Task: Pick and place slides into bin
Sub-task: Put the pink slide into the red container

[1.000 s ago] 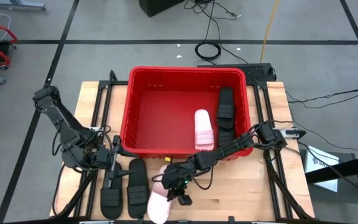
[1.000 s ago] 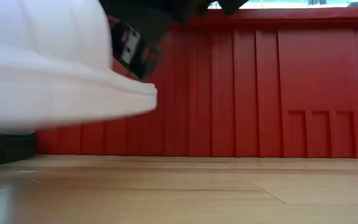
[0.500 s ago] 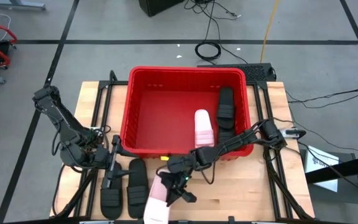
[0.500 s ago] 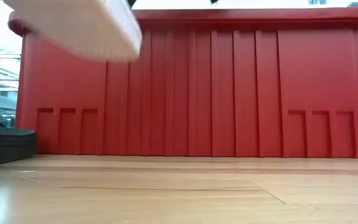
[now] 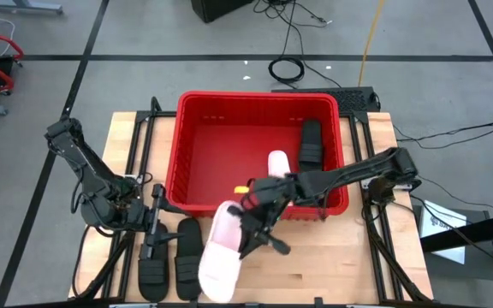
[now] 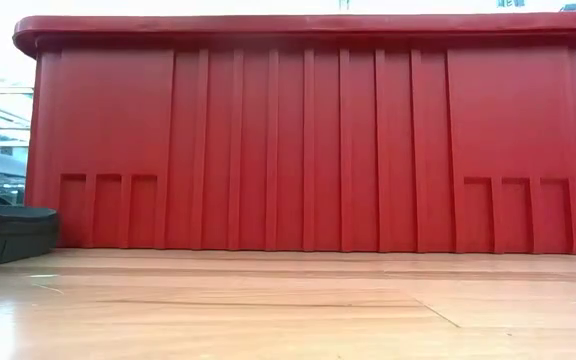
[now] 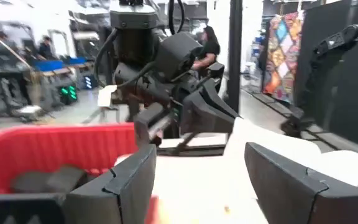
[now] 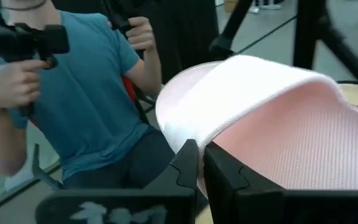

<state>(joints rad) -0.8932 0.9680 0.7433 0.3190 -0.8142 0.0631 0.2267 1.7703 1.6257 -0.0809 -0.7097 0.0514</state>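
Tabletop: pale slide (image 5: 221,261) in right fingers (image 5: 248,233)

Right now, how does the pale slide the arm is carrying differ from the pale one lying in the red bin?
The carried pale slide hangs in the air in front of the bin, pinched in the right gripper; the pale slide in the bin rests on the bin's floor, untouched. The carried one tilts at an angle; the other lies flat, next to a black slide. Both are the same pale pinkish-white.

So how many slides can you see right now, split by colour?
Black slides: 3, one in the bin, two on the table
Pale pink slides: 2, one in the bin, one in the right gripper
Total: 5 visible
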